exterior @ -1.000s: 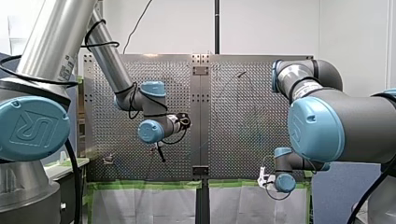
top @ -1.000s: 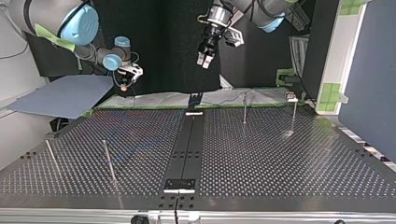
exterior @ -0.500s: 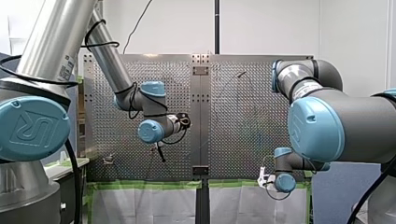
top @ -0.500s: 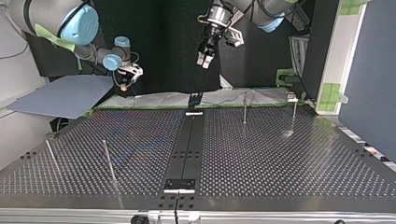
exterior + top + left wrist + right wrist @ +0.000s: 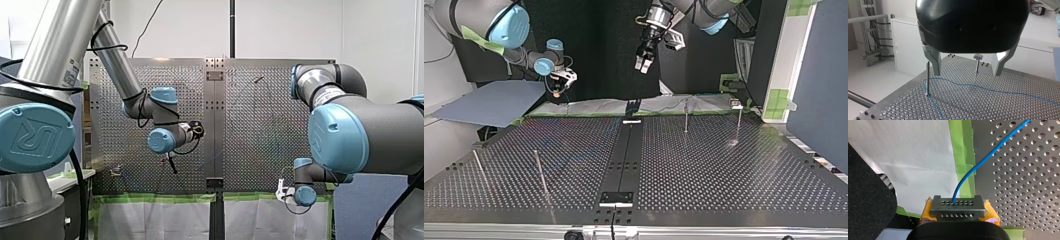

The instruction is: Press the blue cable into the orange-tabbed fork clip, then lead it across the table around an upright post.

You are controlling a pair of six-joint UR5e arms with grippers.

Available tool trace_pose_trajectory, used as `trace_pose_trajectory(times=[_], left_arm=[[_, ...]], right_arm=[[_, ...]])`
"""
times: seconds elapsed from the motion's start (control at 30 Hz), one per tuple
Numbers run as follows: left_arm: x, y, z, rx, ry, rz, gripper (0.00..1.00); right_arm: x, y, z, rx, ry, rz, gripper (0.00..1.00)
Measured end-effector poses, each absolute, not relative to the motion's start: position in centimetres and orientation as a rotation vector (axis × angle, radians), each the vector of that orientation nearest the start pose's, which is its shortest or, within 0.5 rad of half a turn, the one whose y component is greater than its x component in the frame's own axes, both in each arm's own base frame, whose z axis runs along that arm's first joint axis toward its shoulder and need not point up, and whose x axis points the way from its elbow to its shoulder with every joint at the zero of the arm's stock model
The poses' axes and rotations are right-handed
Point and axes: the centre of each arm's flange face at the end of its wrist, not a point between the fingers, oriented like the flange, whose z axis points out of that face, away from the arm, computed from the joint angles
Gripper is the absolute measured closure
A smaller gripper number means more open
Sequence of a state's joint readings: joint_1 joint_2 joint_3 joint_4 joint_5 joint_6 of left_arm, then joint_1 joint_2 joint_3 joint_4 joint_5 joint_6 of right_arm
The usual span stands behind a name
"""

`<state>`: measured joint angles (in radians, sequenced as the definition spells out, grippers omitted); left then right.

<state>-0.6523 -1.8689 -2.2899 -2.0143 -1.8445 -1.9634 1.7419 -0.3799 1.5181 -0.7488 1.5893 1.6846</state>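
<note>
Perforated metal table [image 5: 724, 170], with white cabinets [image 5: 908, 47] behind it in the left wrist view. We take the upright post [image 5: 927, 78] as our reference. The blue cable [image 5: 988, 88] lies on the table, runs in towards the post, bends around it close to its foot and leads away again towards the camera. Whether it touches the post we cannot tell. Beyond the post stands a flat-headed post [image 5: 977, 63], clear of the cable. Our left gripper [image 5: 967, 73] hangs high on the camera's side of the post, its metal fingers [image 5: 934, 60] spread wide with nothing between them. Our right gripper [image 5: 958, 206] sits away from the post, at the table's edge lined with green tape [image 5: 965, 157]. Its yellow pads [image 5: 926, 211] are closed on the cable, which rises from between them and crosses the tape onto the holes.
</note>
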Motion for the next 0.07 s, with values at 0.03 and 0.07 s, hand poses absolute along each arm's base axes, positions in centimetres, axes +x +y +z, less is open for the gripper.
trace_pose_trajectory(times=[0.03,0.07], left_arm=[[28.29,-35.0,14.66,-0.034,1.498,-0.648,0.0],[28.29,-35.0,14.66,-0.034,1.498,-0.648,0.0]], right_arm=[[23.4,-58.21,-16.6,1.562,-1.494,1.148,1.0],[23.4,-58.21,-16.6,1.562,-1.494,1.148,1.0]])
